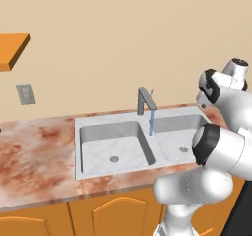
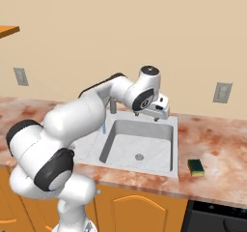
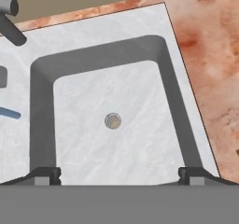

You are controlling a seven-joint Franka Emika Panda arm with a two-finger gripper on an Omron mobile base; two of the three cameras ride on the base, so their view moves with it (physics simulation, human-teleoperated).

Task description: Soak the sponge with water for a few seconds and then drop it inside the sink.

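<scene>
The sponge (image 2: 195, 166), yellow with a dark green top, lies on the marble counter just right of the sink (image 2: 175, 144). My gripper (image 2: 146, 116) hovers open over the back of the right basin, well left of the sponge, with nothing between its fingers. In the hand view the gripper (image 3: 119, 175) looks down into that basin of the sink (image 3: 93, 27), its round drain (image 3: 112, 121) between the wide-apart fingertips (image 3: 46, 175). A thin blue stream of water (image 1: 151, 122) runs from the grey faucet (image 1: 145, 100) onto the divider of the double sink (image 1: 98, 122). The water (image 3: 9, 113) also shows at the hand view's left edge.
Reddish marble counter (image 1: 34, 151) runs on both sides of the sink, over orange cabinets (image 1: 113, 210). Wall outlets (image 2: 222, 92) (image 1: 25, 94) sit on the beige wall. An orange shelf (image 1: 12, 48) juts out high on the left. A dark appliance (image 2: 217, 216) stands at the lower right.
</scene>
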